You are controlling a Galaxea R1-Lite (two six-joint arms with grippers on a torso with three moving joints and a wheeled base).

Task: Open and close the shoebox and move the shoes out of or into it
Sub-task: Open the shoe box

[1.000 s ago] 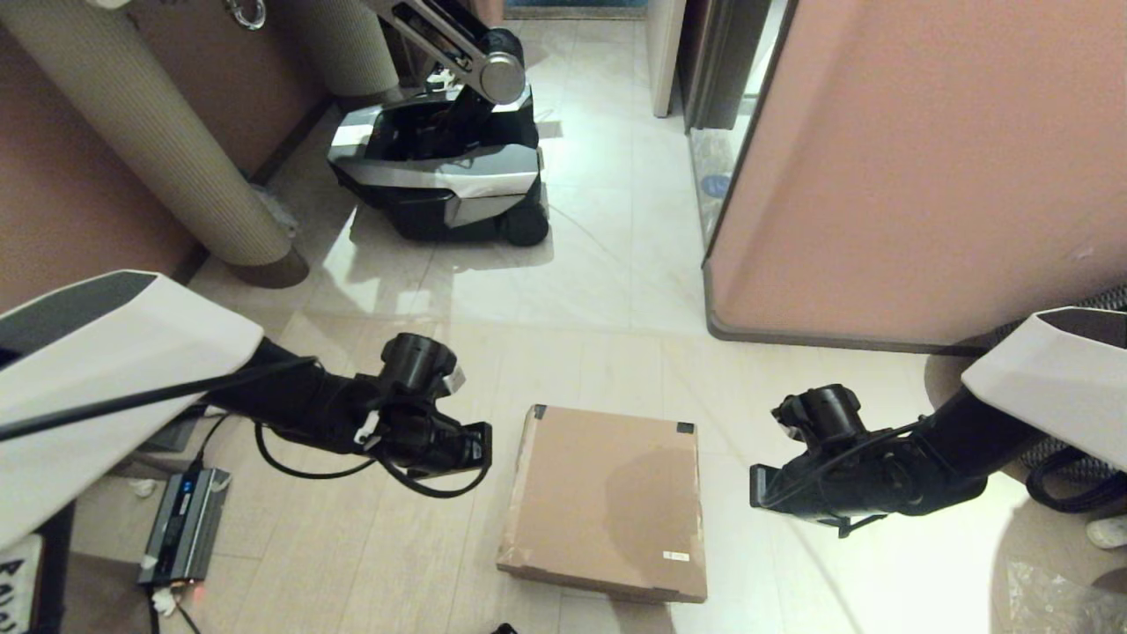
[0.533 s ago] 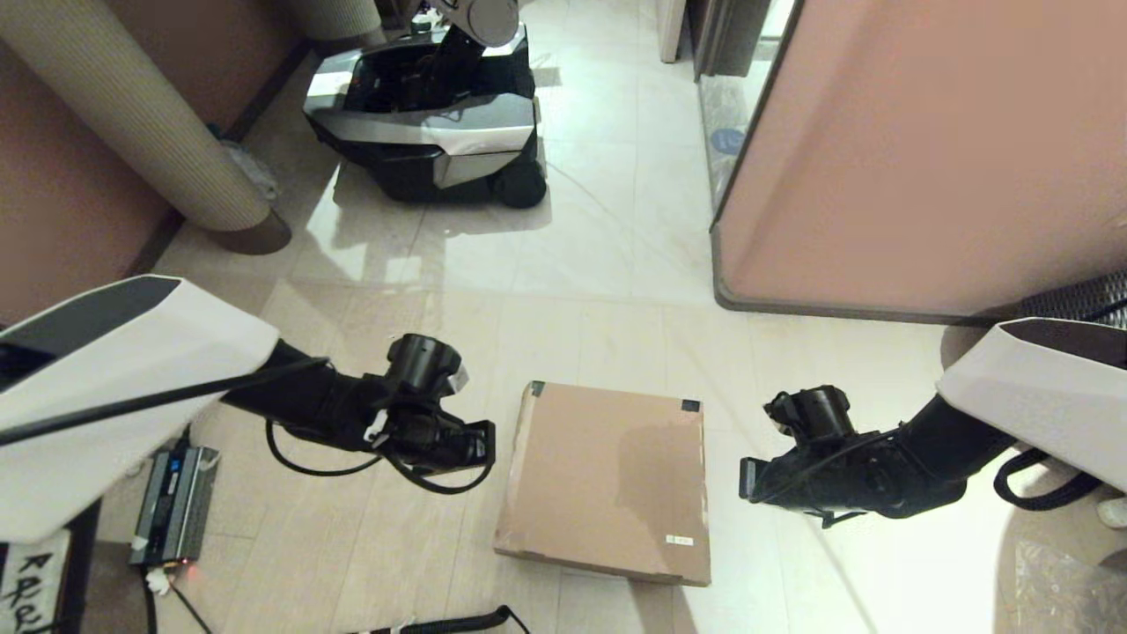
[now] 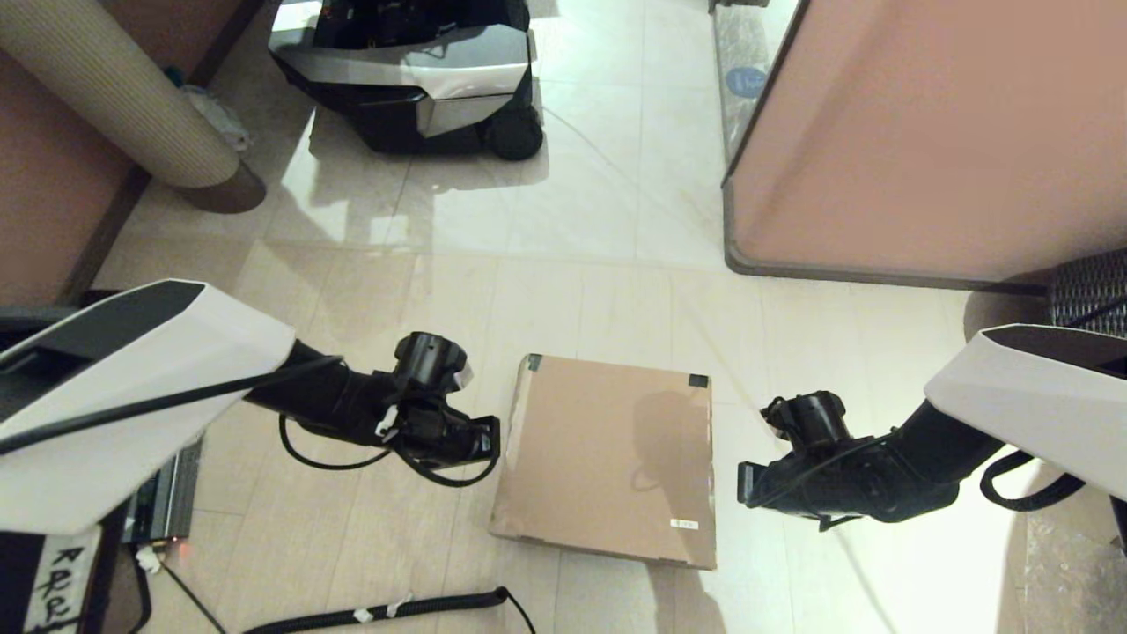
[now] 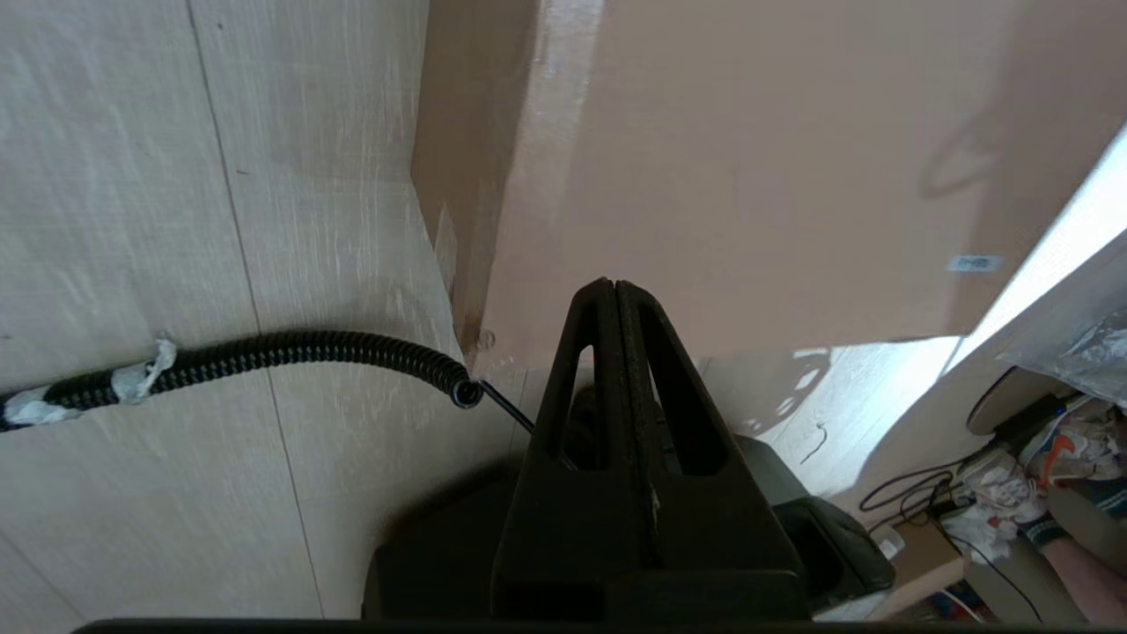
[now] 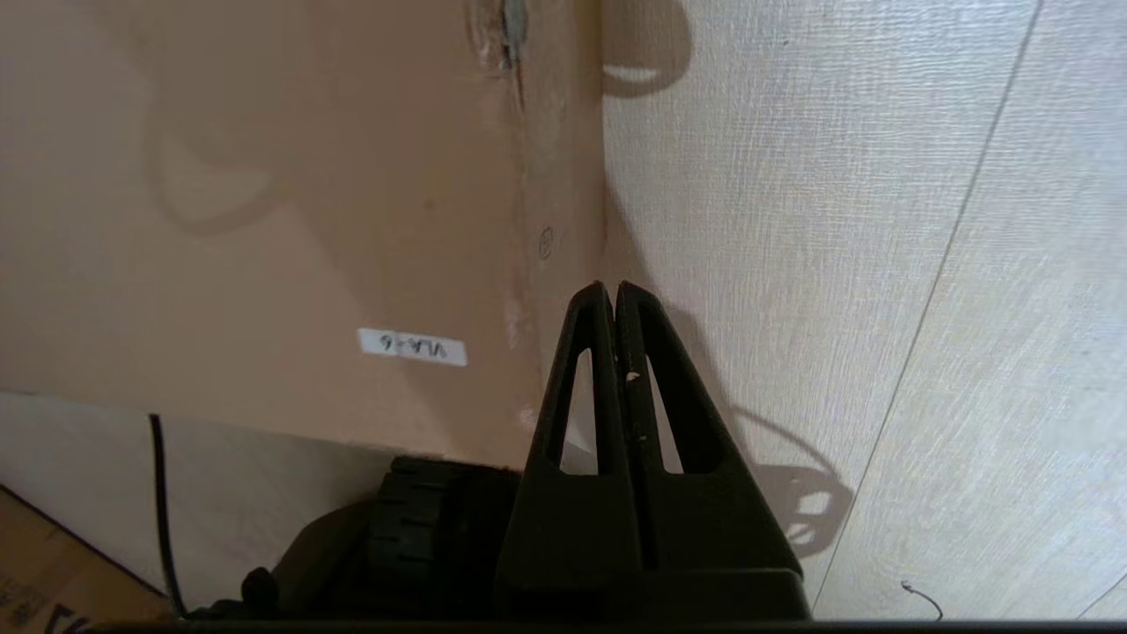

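The shoebox (image 3: 607,458) lies on the floor with its lid down, a plain brown square with black tape on its two far corners and a small white label (image 3: 683,524). The shoes are hidden. My left gripper (image 3: 480,438) hangs shut just off the box's left side, apart from it. In the left wrist view the left gripper (image 4: 609,286) points down beside the left edge of the shoebox (image 4: 748,158). My right gripper (image 3: 753,484) is shut and empty just off the box's right side. In the right wrist view the right gripper (image 5: 614,289) hangs beside the near right edge of the shoebox (image 5: 264,220).
Another robot's base (image 3: 414,62) stands on the floor far ahead. A ribbed column (image 3: 114,97) rises at the far left and a pink partition (image 3: 924,132) at the far right. A coiled black cable (image 3: 396,608) lies near the box's front left corner. A grey woven basket (image 3: 1087,282) is at the right.
The camera has tipped downward, so the floor, the far robot and the partition have slid up the picture. Both grippers stay shut at the box's two sides, a little closer to it.
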